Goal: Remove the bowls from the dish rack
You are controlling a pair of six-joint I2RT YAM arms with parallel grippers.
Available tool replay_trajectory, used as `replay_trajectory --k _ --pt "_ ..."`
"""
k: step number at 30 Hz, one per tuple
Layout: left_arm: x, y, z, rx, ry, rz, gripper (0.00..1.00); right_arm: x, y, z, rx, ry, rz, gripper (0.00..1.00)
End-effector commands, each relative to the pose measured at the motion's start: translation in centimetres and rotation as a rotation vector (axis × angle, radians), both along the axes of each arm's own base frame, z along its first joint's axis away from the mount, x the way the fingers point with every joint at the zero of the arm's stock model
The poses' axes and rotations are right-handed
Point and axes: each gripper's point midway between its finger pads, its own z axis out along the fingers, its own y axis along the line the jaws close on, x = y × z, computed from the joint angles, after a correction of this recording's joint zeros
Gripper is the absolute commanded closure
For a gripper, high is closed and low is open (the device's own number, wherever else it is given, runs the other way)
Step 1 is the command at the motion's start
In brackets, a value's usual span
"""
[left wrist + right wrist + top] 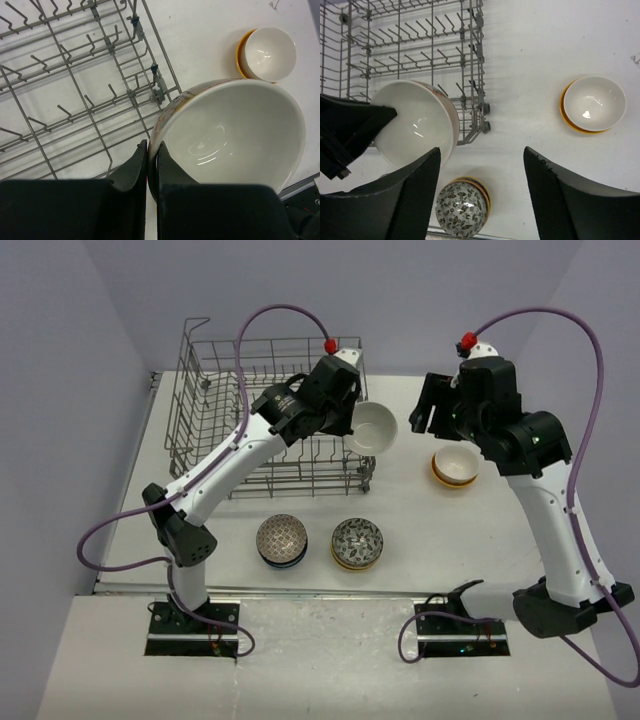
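My left gripper [345,418] is shut on the rim of a white-inside bowl [373,427] with a pinkish patterned outside, held in the air just past the right edge of the grey wire dish rack [215,405]. In the left wrist view the bowl [230,135] fills the right half, its rim pinched between my fingers [165,167]. The rack [75,90] holds no bowls that I can see. My right gripper [425,410] is open and empty, high above the table; its wrist view shows the held bowl [415,125] and the rack [410,55].
A white bowl stacked in an orange-yellow one [454,466] sits right of the rack, also seen in the left wrist view [267,54] and the right wrist view [594,104]. Two stacks of patterned bowls stand near the front: a dark one [282,540] and a grey-patterned one [357,543], [462,210].
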Motion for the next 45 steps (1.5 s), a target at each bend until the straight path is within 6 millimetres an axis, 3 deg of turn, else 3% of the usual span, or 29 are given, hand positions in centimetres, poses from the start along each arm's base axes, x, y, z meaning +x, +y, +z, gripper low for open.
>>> replay_trajectory --k 1,2,9,16,21,24,26,27,28,34,35,36,37,38,40,42,43,45 --pt "-1.0 -0.5 4.1 -0.159 -0.039 -0.014 1.00 -1.6 0.1 -2.6 -0.058 0.095 0.066 0.34" --pt "-1.1 -0.4 4.1 -0.159 -0.037 -0.013 1.00 -1.7 0.5 -3.6 -0.049 0.123 0.080 0.38" --pt "-1.1 0.2 3.2 -0.097 -0.045 -0.012 1.00 -1.7 2.9 -3.5 0.056 0.133 0.142 0.40" --pt "-1.4 -0.8 4.2 -0.149 -0.047 -0.053 1.00 -1.0 4.3 -7.4 0.070 0.223 0.157 0.49" --pt "-1.5 -1.4 4.2 -0.163 -0.041 -0.077 1.00 0.3 4.6 -9.0 0.073 0.239 0.124 0.54" --pt "-1.6 -1.7 4.1 -0.171 -0.034 -0.090 1.00 1.1 4.7 -9.1 0.076 0.233 0.098 0.64" --pt "-1.6 -1.7 4.1 -0.169 -0.036 -0.090 1.00 1.4 4.6 -9.2 0.081 0.234 0.072 0.80" --pt "-1.5 -1.6 4.2 -0.168 -0.039 -0.087 1.00 1.7 4.3 -9.5 0.072 0.234 0.049 0.96" --pt "-1.5 -1.6 4.1 -0.166 -0.039 -0.086 1.00 1.8 4.2 -9.6 0.071 0.238 0.033 1.00" --pt "-1.2 -1.8 4.6 -0.166 -0.056 -0.091 1.00 2.4 3.9 -10.2 0.071 0.257 -0.019 1.00" --pt "-1.0 -1.3 4.9 -0.156 -0.067 -0.071 0.98 2.7 2.9 -10.3 0.075 0.263 -0.045 1.00" --pt "-0.8 -0.9 5.5 -0.154 -0.082 -0.055 0.62 2.9 2.4 -10.6 0.082 0.277 -0.059 1.00" --pt "-0.5 -0.3 6.2 -0.148 -0.100 -0.034 0.46 2.9 1.7 -10.4 0.099 0.279 -0.070 1.00" --pt "-0.1 0.9 7.9 -0.149 -0.141 0.005 0.02 3.3 0.1 -10.5 0.120 0.283 -0.108 1.00" --pt "0.3 3.0 10.2 -0.154 -0.197 0.050 0.00 3.6 -2.1 -10.3 0.116 0.271 -0.154 1.00" --pt "0.6 5.0 10.8 -0.143 -0.227 0.097 0.00 4.2 -5.0 -10.9 0.139 0.288 -0.227 1.00" --pt "0.4 6.5 12.3 -0.157 -0.267 0.115 0.00 4.5 -7.2 -11.5 0.164 0.305 -0.290 1.00" --pt "0.4 7.9 10.8 -0.103 -0.266 0.140 0.00 4.6 -8.7 -13.9 0.205 0.342 -0.349 1.00"
